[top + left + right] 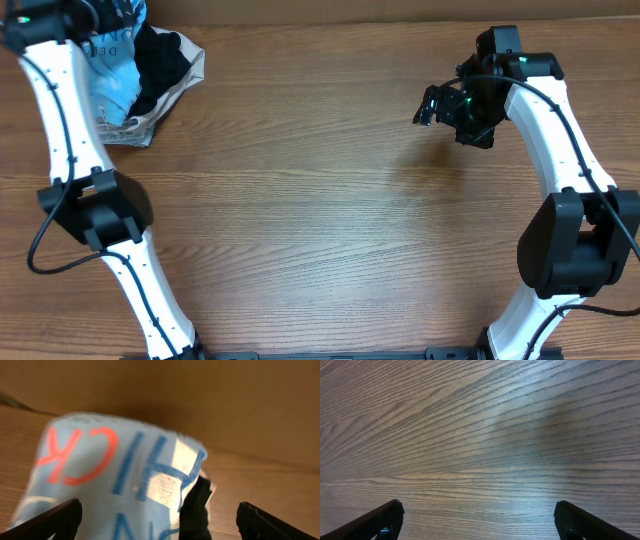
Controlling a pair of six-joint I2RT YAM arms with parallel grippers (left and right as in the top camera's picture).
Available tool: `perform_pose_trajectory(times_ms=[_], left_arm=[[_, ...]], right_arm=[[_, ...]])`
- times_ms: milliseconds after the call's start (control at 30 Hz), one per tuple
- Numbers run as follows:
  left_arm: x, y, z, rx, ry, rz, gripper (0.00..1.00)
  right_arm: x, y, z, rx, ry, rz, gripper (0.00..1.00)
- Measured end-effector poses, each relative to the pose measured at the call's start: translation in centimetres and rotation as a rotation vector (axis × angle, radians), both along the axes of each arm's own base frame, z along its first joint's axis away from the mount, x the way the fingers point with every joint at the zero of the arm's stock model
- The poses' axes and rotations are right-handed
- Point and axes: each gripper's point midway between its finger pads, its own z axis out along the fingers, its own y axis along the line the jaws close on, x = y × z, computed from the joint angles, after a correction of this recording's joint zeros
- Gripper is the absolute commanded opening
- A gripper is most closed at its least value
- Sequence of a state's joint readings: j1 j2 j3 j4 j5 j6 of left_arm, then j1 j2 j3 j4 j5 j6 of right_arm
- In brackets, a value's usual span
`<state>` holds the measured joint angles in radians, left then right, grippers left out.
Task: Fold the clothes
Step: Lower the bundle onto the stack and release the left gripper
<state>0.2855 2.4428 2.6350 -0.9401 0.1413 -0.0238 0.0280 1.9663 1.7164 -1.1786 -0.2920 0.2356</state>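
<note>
Jaws of the left gripper [159, 517] stand wide apart, close to the crumpled sky-blue T-shirt [100, 470], heaped against a black garment [160, 58] at the far-left corner of the table [320, 200]. The right gripper [477, 517], equally spread, hangs above wood.

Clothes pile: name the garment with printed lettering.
The light blue T-shirt; the left wrist view shows red and blue letters on it. The black garment and beige cloth beside it look plain.

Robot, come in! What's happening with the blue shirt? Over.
Left tool open at blue T-shirt, nothing gripped. Right tool open over table. T-shirt crumpled, unfolded, far left corner. Black garment bunched against it.
</note>
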Motion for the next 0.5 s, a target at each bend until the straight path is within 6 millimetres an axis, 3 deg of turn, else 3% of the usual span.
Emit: perform_pose_trajectory(times_ms=[300, 367, 500], left_arm=[[0.8, 0.1, -10.1, 0.036, 0.163, 0.010, 1.00], [0.8, 0.4, -11.3, 0.040, 0.181, 0.017, 1.00], [0.9, 0.6, -11.8, 0.039, 0.185, 0.018, 1.00]], right_arm=[[0.0, 0.0, 0.0, 0.000, -0.001, 0.000, 1.00], [0.0, 0.0, 0.0, 0.000, 0.000, 0.000, 1.00], [0.0, 0.0, 0.0, 0.000, -0.001, 0.000, 1.00]])
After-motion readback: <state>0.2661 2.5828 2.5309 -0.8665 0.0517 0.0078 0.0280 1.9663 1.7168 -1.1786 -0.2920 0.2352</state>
